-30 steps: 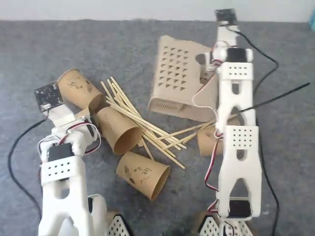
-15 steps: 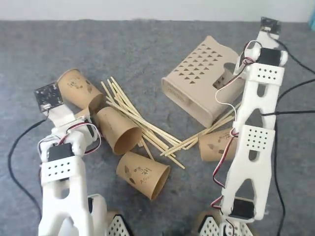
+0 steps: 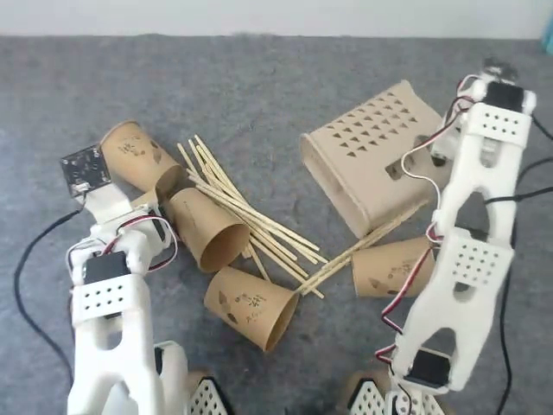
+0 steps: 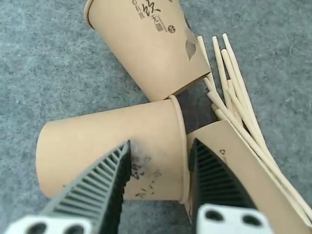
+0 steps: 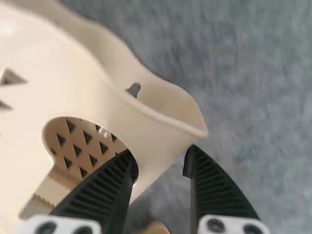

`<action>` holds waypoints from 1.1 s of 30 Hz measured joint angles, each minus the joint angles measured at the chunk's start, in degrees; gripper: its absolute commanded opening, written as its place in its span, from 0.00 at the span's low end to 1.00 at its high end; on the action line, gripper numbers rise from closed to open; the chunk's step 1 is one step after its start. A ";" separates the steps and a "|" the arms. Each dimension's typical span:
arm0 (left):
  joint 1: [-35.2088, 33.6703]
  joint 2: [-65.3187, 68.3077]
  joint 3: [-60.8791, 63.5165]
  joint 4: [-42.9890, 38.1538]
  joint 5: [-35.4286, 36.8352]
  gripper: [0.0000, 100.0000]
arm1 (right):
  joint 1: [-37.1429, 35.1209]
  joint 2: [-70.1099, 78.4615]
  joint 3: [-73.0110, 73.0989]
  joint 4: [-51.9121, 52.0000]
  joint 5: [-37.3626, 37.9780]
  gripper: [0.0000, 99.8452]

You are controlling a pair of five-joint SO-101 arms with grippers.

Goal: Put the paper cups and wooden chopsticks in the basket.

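Note:
Several paper cups lie on their sides on the grey carpet: one at the far left, one beside it, one nearer the front and one by the right arm. Wooden chopsticks are strewn between them, a few running under the basket. The beige perforated basket is tipped over. My right gripper is part open astride the basket's rim, one finger inside the wall and one outside. My left gripper hovers open over another lying cup.
Black cables trail along the carpet beside both arm bases. A pale wall edge bounds the far side. Bare carpet stretches behind the cups and the basket.
My right arm has swung to the right, dragging and turning the basket with it; the cup near that arm is now uncovered. The left arm has not moved.

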 measured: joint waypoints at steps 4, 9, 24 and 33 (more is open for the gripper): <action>0.00 0.00 0.00 0.00 0.00 0.19 | 0.53 -10.90 12.66 0.00 2.90 0.15; 0.00 0.00 0.26 -0.09 0.00 0.19 | -2.11 -28.40 21.89 0.00 7.82 0.19; 0.00 -0.09 0.62 -0.44 -2.46 0.19 | -0.26 -37.10 31.82 -2.11 13.36 0.28; 0.00 -0.09 0.62 -0.44 -2.46 0.19 | 0.62 -36.92 31.82 -5.54 14.86 0.28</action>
